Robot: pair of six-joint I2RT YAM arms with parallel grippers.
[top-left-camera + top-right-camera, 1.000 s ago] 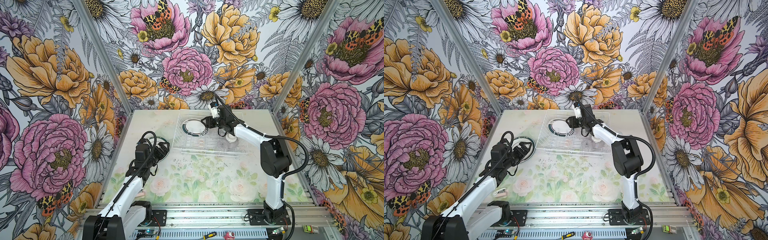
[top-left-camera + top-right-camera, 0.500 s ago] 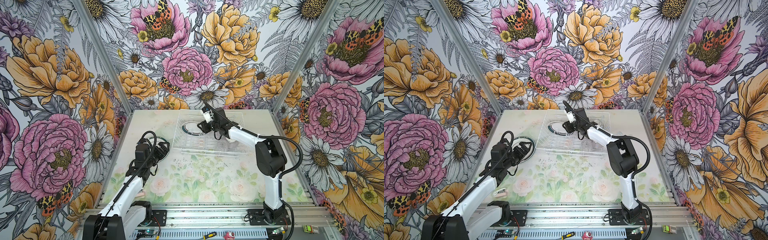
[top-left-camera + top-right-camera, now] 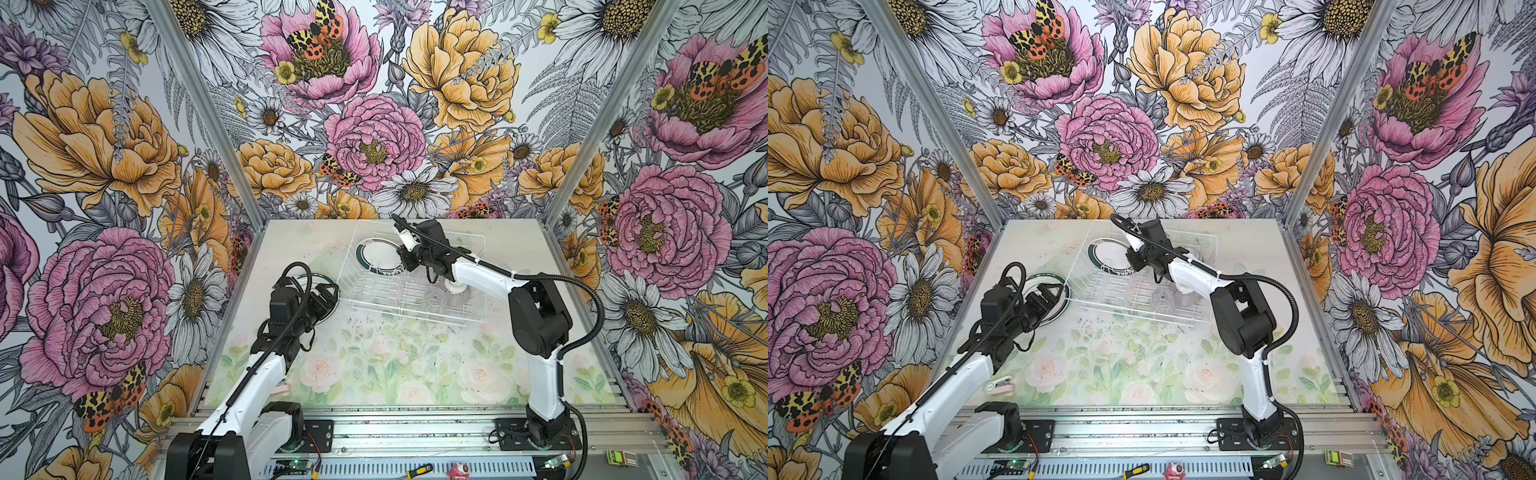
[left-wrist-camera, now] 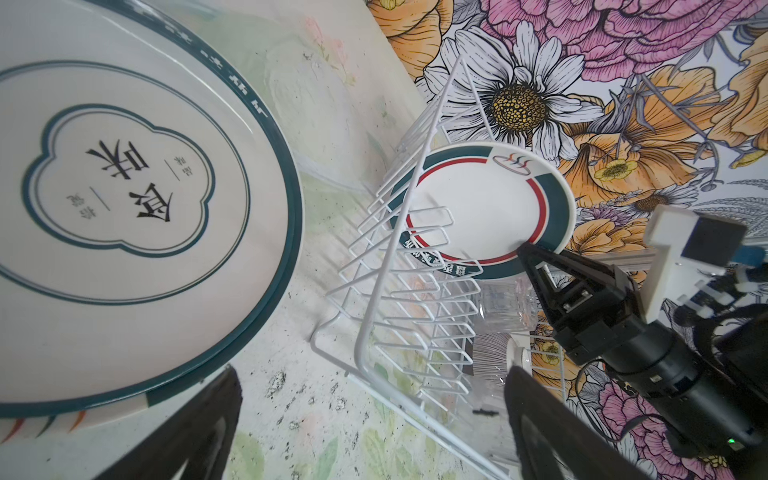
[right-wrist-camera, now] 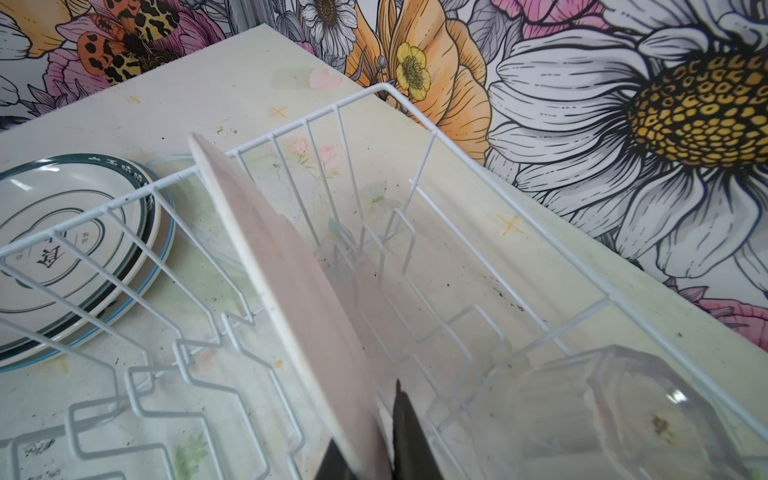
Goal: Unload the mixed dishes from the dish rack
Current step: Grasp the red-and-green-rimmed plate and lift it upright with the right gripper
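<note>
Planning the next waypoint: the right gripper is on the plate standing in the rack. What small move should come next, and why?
Probably a straight lift. The right gripper pinches the rim of the upright plate, and the dish rack wires flank it, so sideways motion could snag. The plate stack lies beside the rack.

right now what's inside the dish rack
The dish rack holds one dark-rimmed plate standing in its slots, pinched at the rim by the right gripper, plus a clear tumbler and a ribbed glass bowl near its front. The right arm covers part of that bowl.
</note>
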